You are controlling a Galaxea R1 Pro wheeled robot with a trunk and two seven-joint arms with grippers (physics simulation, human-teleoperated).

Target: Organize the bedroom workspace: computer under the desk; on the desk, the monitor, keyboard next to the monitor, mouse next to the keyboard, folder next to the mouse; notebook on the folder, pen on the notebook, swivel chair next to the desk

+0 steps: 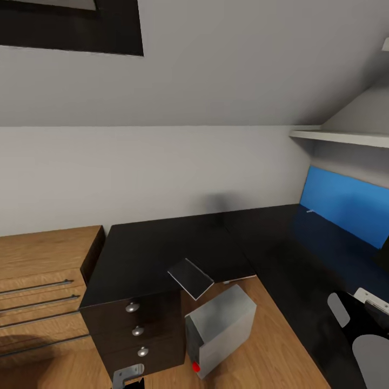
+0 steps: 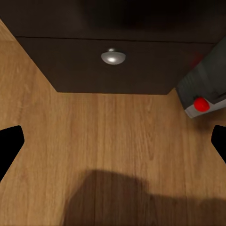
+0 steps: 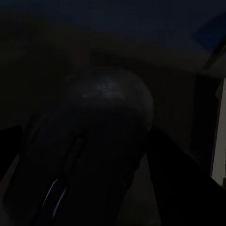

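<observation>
1. Step in hand, likely: mouse placement. Right wrist view is very dark; a rounded black mouse point(image 3: 101, 141) sits right at the right gripper point(image 3: 89, 188), between the dark finger shapes. Too dark to tell if the jaws clamp it
2. Right gripper point(image 1: 359, 319) hangs over the tabletop point(image 1: 162, 248) near its right front edge
3. Folder point(image 1: 346, 208) already lies on the tabletop at the far right; a small grey notebook point(image 1: 190, 277) overhangs the inner front edge
4. Computer point(image 1: 219, 329) stands tilted on the floor, just beside the drawers point(image 1: 135, 327), below the tabletop's edge
5. Left gripper point(image 2: 113, 141) low over the floor, jaws wide, empty
6. Next, likely: set the mouse flat on free tabletop, leaving room for the keyboard
</observation>
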